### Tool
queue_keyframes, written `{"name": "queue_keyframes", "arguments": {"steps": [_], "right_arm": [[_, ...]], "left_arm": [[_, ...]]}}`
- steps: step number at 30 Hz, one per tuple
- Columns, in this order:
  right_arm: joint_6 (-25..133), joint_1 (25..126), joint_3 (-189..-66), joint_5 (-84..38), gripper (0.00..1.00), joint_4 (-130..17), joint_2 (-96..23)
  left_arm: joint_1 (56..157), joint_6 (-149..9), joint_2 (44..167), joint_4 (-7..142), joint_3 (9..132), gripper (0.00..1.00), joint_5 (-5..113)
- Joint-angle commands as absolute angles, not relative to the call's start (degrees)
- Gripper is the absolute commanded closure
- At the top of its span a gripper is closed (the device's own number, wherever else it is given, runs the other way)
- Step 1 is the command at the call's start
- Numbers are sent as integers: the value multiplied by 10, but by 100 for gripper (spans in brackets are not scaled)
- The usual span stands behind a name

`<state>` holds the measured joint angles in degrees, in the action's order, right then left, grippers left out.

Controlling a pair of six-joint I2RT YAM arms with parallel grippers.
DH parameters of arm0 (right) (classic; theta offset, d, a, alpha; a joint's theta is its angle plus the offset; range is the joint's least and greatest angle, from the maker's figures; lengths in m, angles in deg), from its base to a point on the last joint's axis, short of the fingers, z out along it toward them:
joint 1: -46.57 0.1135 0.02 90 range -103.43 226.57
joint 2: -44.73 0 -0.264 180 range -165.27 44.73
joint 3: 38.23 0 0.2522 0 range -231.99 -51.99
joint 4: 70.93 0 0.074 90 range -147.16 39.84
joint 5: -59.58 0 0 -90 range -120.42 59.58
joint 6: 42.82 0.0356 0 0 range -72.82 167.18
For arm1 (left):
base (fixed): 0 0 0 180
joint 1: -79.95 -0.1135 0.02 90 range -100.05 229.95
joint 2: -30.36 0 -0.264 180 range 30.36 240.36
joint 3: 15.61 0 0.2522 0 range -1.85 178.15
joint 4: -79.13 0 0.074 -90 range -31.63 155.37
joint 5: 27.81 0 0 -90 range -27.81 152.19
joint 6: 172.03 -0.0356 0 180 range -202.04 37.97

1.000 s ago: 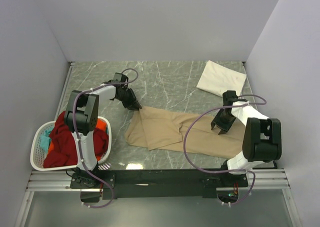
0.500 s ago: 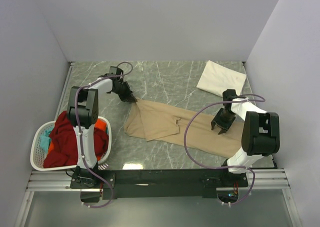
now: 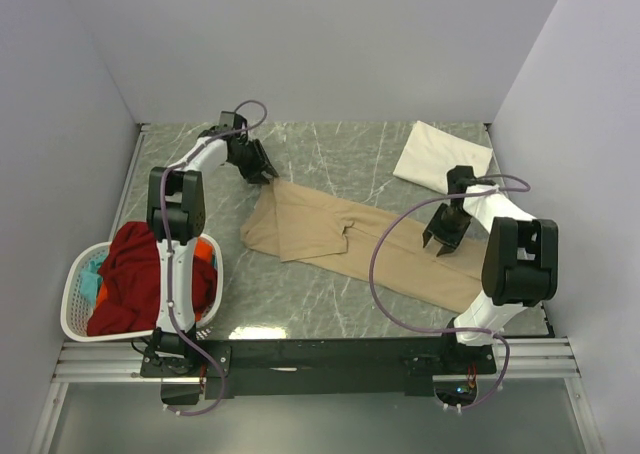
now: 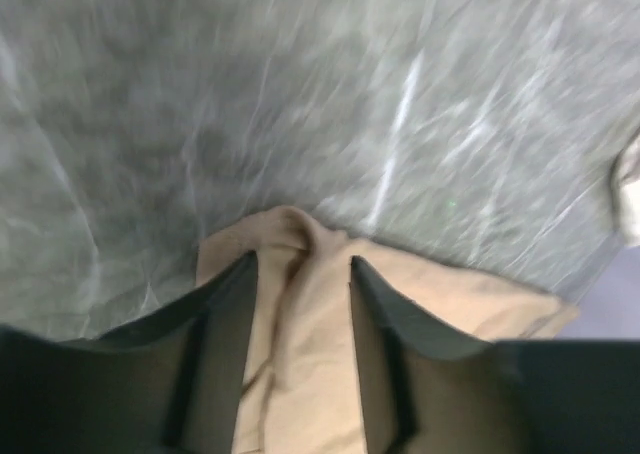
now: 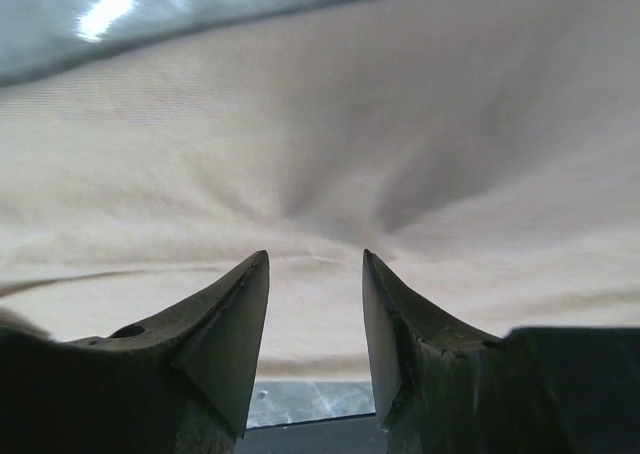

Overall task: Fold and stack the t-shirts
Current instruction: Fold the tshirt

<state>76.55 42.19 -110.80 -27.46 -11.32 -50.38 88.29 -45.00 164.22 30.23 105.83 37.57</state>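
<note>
The left end effector (image 4: 300, 274) is opening to let go of a bunched corner of the tan t-shirt (image 3: 330, 232). That wrist view is smeared, so the release itself is hard to make out. The right end effector (image 5: 313, 264) is part open over the shirt's opposite end, with creases running into the gap and the contact hidden under its tips. Between them the shirt lies stretched across the bench (image 3: 350, 159). A folded cream t-shirt (image 3: 440, 152) rests at the far right. The basket (image 3: 72, 319) at the near left holds a red t-shirt (image 3: 130, 274), with orange and teal cloth mostly buried beneath it.
</note>
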Motion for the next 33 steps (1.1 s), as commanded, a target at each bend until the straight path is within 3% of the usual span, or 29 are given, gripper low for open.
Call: {"name": "queue_keyframes", "arguments": {"steps": [1,6,9,18,25,33], "right_arm": [[734,420,-1167,-263,50,-76,-472],[708,421,-1208,-253,49,-52,-465],[699,420,-1199,-244,49,-65,-478],[690,420,-1157,-233,50,-115,-532],[679,420,-1133,-238,50,-129,-567],[689,428,-1122,-226,50,-109,-584]], "left_arm": [[872,-463,1651,276,1148,51,413],[877,-447,1617,270,1176,34,438],[886,-441,1578,275,1157,31,461],[966,-401,1494,304,1016,30,421],[1010,-374,1525,345,926,30,331],[996,-410,1567,323,898,29,335]]}}
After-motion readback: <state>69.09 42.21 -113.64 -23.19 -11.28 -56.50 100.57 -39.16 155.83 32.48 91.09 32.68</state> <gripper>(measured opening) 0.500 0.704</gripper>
